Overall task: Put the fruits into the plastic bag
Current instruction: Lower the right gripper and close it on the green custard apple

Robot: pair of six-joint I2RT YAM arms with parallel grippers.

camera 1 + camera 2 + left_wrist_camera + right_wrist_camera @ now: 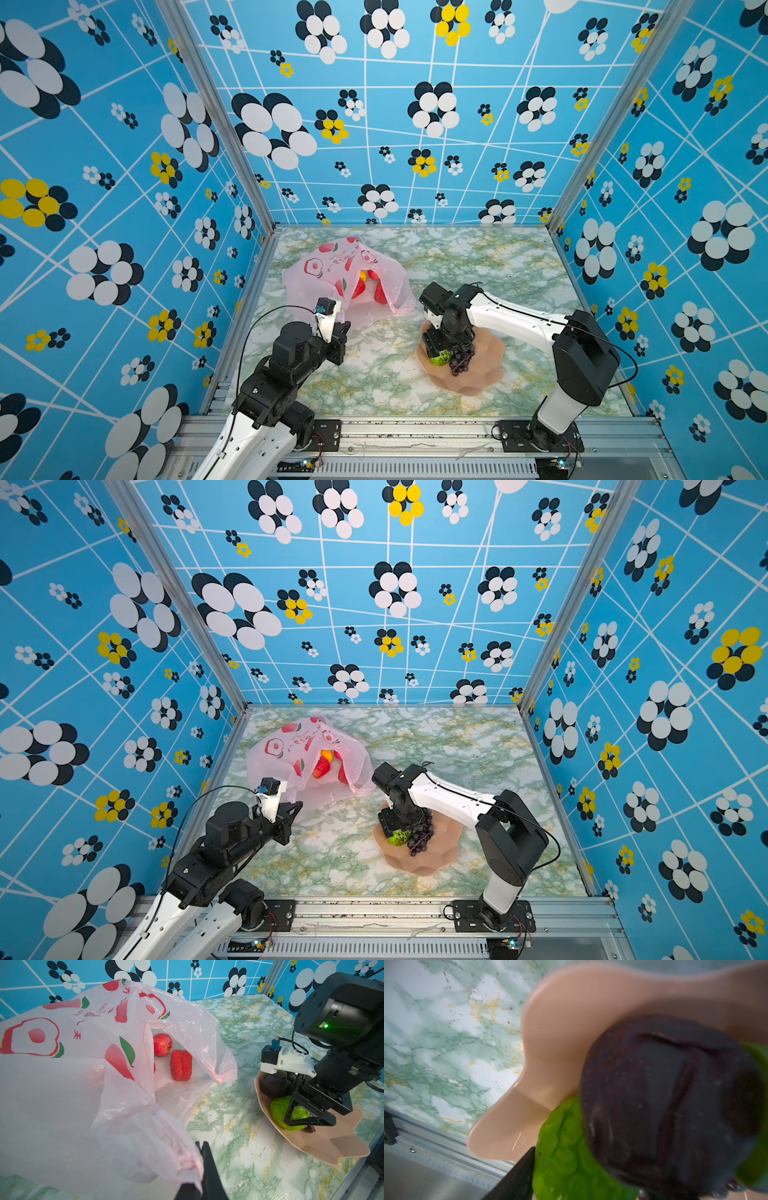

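The plastic bag [332,266] [282,750] lies at the back left with its mouth open. Inside it I see a pink-red apple [162,1044], a red fruit [180,1065], strawberries [358,289] and an orange mango [363,275]. My left gripper [343,328] [202,1147] is shut on the bag's near handle. My right gripper [436,349] [297,1118] reaches down into the peach bowl [482,378]. Its jaws stand on either side of the green fruit [278,1109] [566,1157]. One finger [517,1178] touches the fruit and the other is hidden. A dark brown piece [664,1105] and purple grapes [461,361] lie beside it.
The scalloped bowl [436,854] sits on the green marbled table [374,382], right of the middle. A metal rail [415,428] runs along the front edge. Patterned blue walls close in the left, right and back.
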